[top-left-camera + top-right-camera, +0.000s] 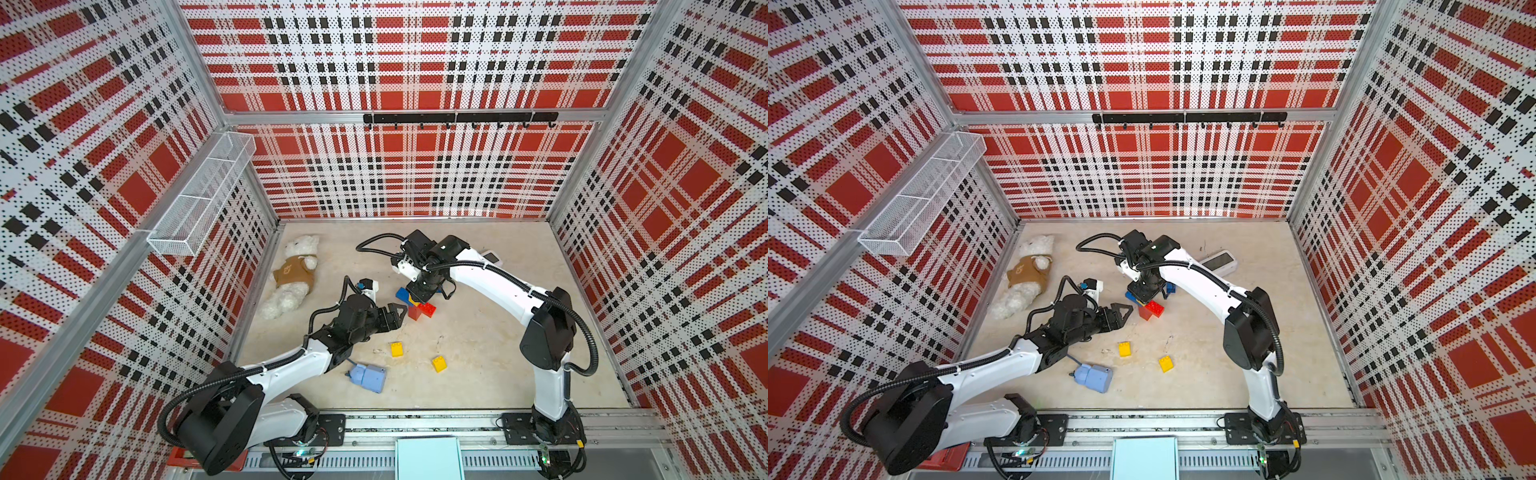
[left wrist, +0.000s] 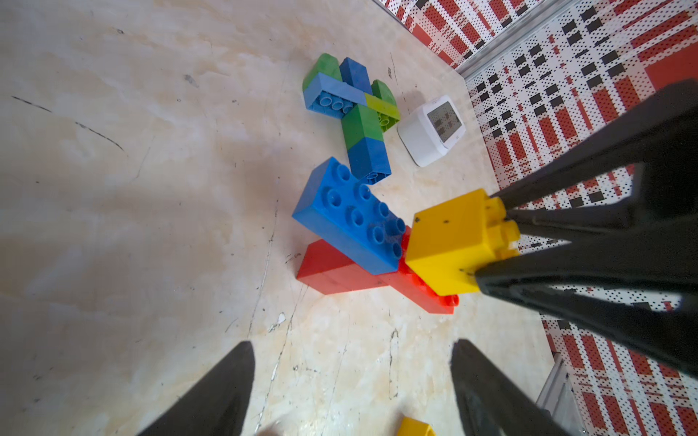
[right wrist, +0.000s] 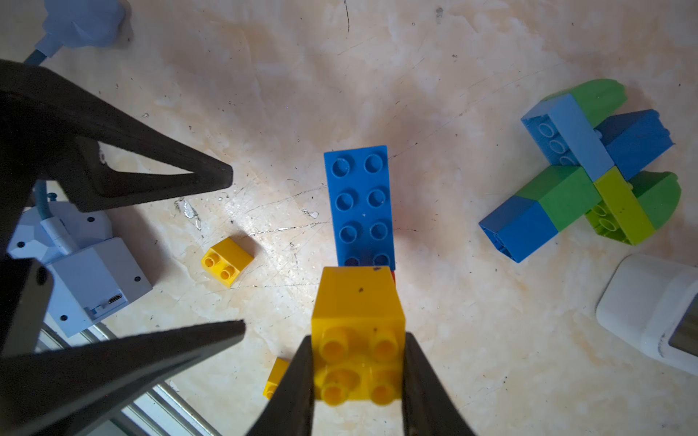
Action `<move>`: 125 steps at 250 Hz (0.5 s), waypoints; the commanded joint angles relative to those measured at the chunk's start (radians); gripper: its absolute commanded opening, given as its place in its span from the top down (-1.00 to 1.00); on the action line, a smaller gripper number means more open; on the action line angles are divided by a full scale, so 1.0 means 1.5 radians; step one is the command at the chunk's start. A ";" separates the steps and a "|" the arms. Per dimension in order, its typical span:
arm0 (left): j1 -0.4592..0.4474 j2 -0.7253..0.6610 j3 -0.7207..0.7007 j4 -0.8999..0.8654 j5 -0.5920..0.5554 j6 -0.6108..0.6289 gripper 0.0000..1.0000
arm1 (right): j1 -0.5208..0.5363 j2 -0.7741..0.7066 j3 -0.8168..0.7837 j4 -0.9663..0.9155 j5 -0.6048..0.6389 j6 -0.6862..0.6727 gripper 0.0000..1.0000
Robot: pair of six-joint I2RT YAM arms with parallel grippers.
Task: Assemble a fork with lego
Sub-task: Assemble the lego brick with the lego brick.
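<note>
Nearest the arms' bases, a pale-blue box [image 1: 370, 377] with a cord lay on the table [image 1: 478, 332]. Just past it sat two small yellow bricks [image 1: 396, 349], apart from the rest. Beyond them the left gripper [image 2: 353, 343] hung with its fingers spread wide on nothing, aimed at the stack from close by. At mid-table the right gripper [image 3: 359, 339] reached down, fingers clamped on two sides of a yellow square brick [image 3: 357, 298], studs up, at the near end of a blue oblong brick [image 3: 359, 204]. That blue brick lay studs up on red bricks [image 2: 340, 271], its long axis running leftward from the held brick in both top views. The left wrist view showed the red bricks reaching out at an angle beneath it, which the right wrist view all but hid. The yellow brick was held clear above the red ones. Farther on lay a cross-shaped build [image 2: 362, 124] of blue, green, light-blue and lime bricks, on its side, its stem's blue end pointing back at the blue brick. Both wrist views showed it plainly, while the right arm covered nearly all of it in the top views. A white gadget [image 2: 434, 128] with a screen sat just beside it. Only the top views took in the teddy bear [image 1: 293, 274] at the far left.
</note>
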 commanded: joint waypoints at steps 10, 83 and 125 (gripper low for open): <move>0.005 -0.001 -0.009 0.021 -0.006 -0.007 -0.68 | -0.001 0.013 0.019 -0.010 0.006 -0.013 1.00; 0.009 -0.004 -0.012 0.021 -0.004 -0.008 -0.67 | -0.001 0.032 0.020 -0.017 0.014 -0.025 1.00; 0.012 -0.006 -0.013 0.021 -0.002 -0.007 -0.67 | 0.004 0.038 0.010 -0.009 0.025 -0.043 1.00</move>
